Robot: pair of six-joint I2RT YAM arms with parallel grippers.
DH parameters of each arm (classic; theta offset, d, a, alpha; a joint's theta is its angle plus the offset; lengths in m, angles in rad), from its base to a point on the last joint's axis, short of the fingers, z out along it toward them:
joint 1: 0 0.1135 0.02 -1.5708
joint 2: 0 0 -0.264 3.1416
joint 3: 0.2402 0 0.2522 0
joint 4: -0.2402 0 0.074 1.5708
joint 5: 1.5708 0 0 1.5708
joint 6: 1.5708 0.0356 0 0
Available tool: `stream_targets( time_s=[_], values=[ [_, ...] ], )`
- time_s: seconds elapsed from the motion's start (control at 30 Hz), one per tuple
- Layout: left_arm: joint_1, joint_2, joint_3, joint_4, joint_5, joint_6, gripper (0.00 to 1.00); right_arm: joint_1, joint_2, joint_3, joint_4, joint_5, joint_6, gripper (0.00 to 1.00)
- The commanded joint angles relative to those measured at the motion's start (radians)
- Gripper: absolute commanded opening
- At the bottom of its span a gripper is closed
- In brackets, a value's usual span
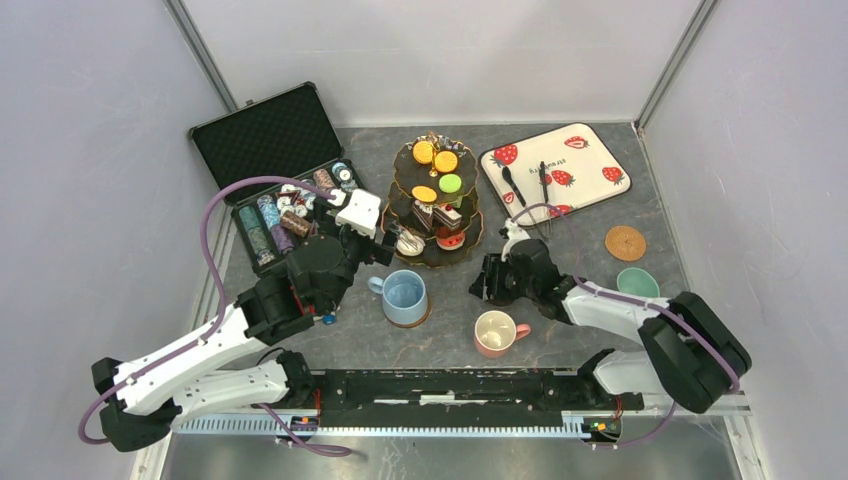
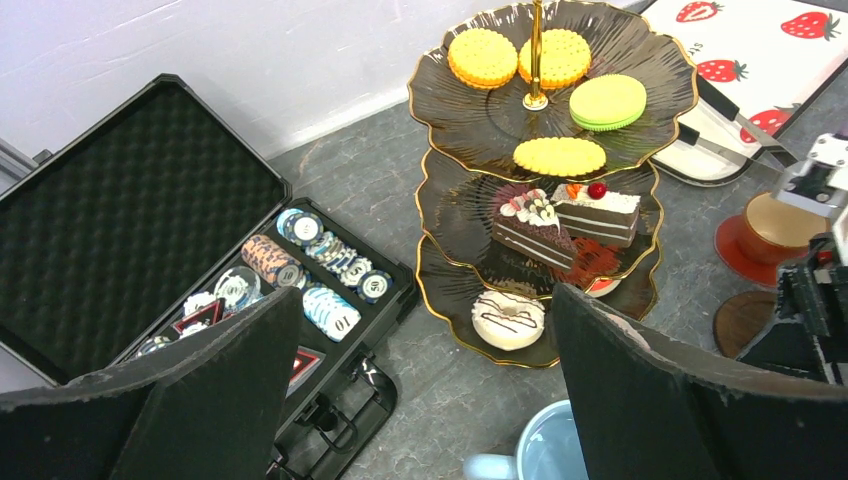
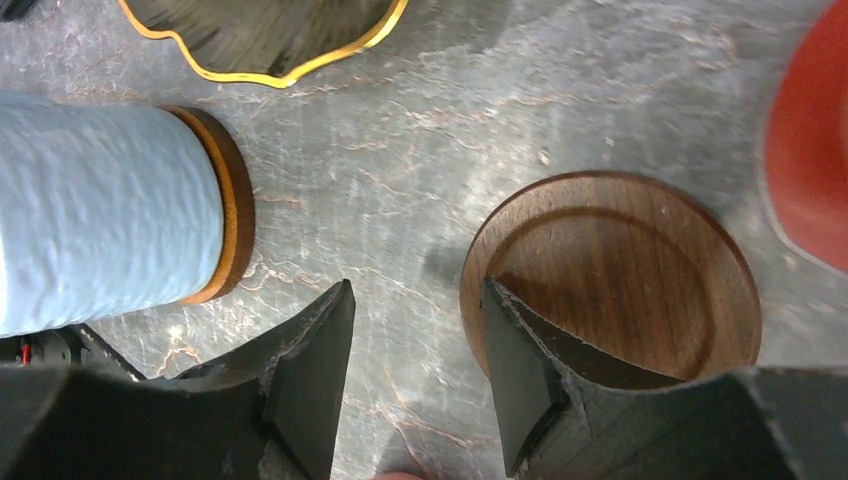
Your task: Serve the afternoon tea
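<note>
The dark gold-rimmed three-tier stand (image 1: pixel 435 200) holds macarons (image 2: pixel 560 155), cake slices (image 2: pixel 565 220) and a white donut (image 2: pixel 508 318). A blue mug (image 1: pixel 405 297) stands on a light wooden coaster (image 3: pixel 235 220) in front of the stand. My left gripper (image 2: pixel 425 300) hangs wide open and empty above the table between the stand and the blue mug. My right gripper (image 3: pixel 418 290) is open low over the table. Its right finger lies over the near rim of a dark wooden coaster (image 3: pixel 610 270), and its left finger stays clear of the rim. A small brown mug (image 2: pixel 775 218) on a red base stands beside that coaster.
An open black case of poker chips (image 1: pixel 280 180) lies left of the stand. A strawberry tray (image 1: pixel 555 170) with dark cutlery lies at the back right. A pink mug (image 1: pixel 495 333), a green mug (image 1: pixel 637 283) and a woven coaster (image 1: pixel 625 242) stand to the right.
</note>
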Motion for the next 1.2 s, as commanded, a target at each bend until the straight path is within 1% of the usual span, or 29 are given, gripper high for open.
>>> stream_targets(
  time_s=[0.0,0.1,0.2,0.43,0.5,0.63,0.73,0.8,0.9,1.0,1.17],
  values=[
    [-0.002,0.006,0.005,0.048,-0.024,0.015,1.0,0.04,0.083,0.084,-0.018,-0.038,-0.052,0.56],
    [-0.003,0.002,-0.001,0.055,-0.027,0.02,1.0,0.069,0.132,0.136,-0.035,-0.06,-0.081,0.57],
    [-0.002,0.004,-0.002,0.058,-0.032,0.024,1.0,0.094,0.148,0.168,-0.033,-0.076,-0.101,0.58],
    [-0.002,0.013,-0.004,0.059,-0.029,0.026,1.0,0.103,0.17,0.232,-0.027,-0.14,-0.127,0.6],
    [-0.002,0.013,-0.006,0.063,-0.03,0.026,1.0,0.106,0.155,0.257,-0.058,-0.118,-0.156,0.61],
    [-0.002,0.02,-0.006,0.064,-0.038,0.031,1.0,0.104,0.105,0.308,-0.161,-0.016,-0.227,0.65],
    [-0.002,0.013,-0.011,0.07,-0.037,0.032,1.0,0.103,0.079,0.319,-0.248,0.065,-0.272,0.71],
    [-0.001,0.017,-0.011,0.071,-0.043,0.037,1.0,0.103,0.072,0.317,-0.279,0.088,-0.293,0.75],
    [0.004,0.022,-0.013,0.076,-0.037,0.036,1.0,0.103,0.077,0.291,-0.281,0.099,-0.312,0.78],
    [0.006,0.048,-0.01,0.069,-0.051,0.044,1.0,0.103,0.117,0.306,-0.304,0.087,-0.326,0.78],
    [0.016,0.043,-0.021,0.085,-0.053,0.049,1.0,0.107,0.19,0.328,-0.265,0.032,-0.317,0.78]
  ],
)
